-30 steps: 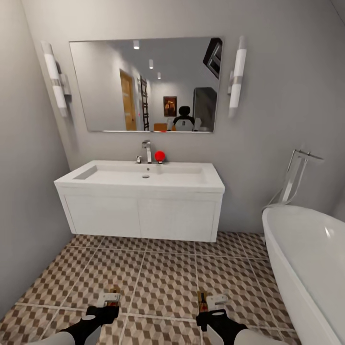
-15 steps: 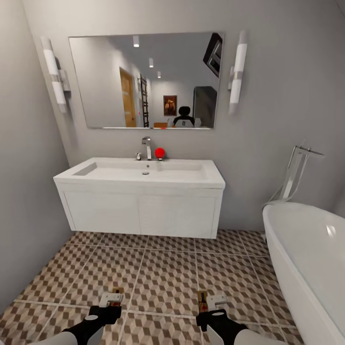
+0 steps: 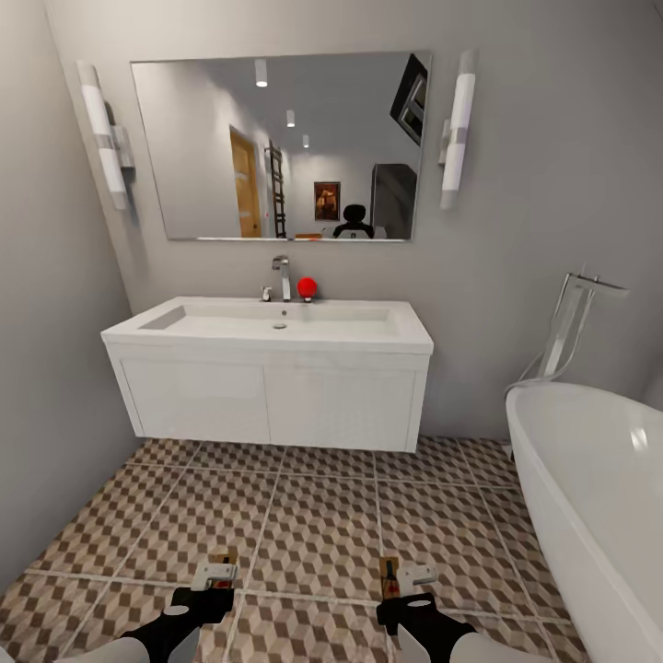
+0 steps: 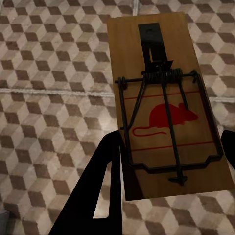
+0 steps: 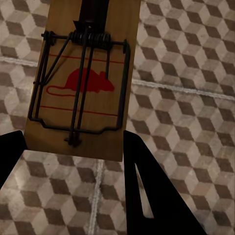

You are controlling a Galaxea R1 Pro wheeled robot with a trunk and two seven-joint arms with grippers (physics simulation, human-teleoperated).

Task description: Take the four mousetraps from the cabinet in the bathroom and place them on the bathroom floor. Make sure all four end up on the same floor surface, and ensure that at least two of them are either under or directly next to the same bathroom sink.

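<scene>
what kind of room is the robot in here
A bathroom, by the look of it: a white sink with a chrome tap sits on a wall-hung vanity under a mirror, a white bathtub stands beside it, and the floor is cube-patterned tile.

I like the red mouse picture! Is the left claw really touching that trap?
Touching: in the left wrist view the left gripper's fingers press the mousetrap's edges.

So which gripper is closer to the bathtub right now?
Right. The right gripper, holding a mousetrap, is low over the tiled floor, just across from the bathtub. The left gripper, with its own mousetrap, sits farther away, toward the side wall.
</scene>
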